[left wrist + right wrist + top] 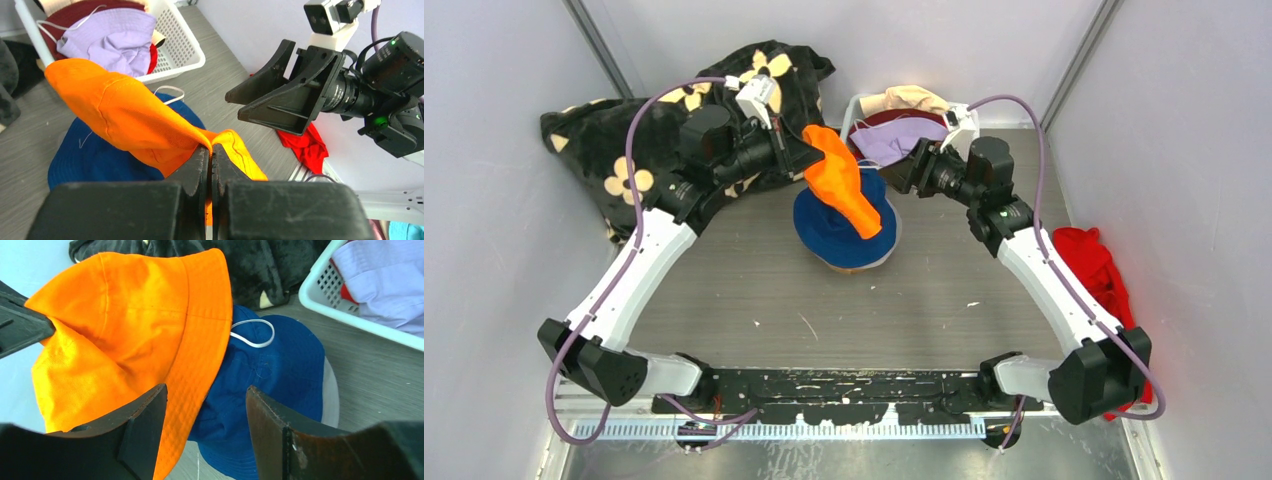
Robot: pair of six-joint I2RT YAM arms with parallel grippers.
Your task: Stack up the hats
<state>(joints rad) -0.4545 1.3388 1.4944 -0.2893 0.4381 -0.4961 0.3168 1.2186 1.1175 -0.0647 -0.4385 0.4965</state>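
Observation:
My left gripper (796,153) is shut on the brim of the orange hat (842,183) and holds it up over the blue hat (844,228). The blue hat lies on a grey hat (330,395) mid-table. In the left wrist view the pinched orange hat (125,117) hangs from my left gripper (210,150) above the blue hat (95,157). My right gripper (902,170) is open and empty, just right of the orange hat. In the right wrist view my right gripper (206,405) is open before the orange hat (130,325) and blue hat (270,375). Lilac (894,140), maroon (902,118) and cream (904,98) hats lie in the basket.
A white basket (180,47) stands at the back right. The black flowered blanket (639,150) is heaped at the back left. A red cloth (1096,262) lies by the right wall. Grey walls close in both sides.

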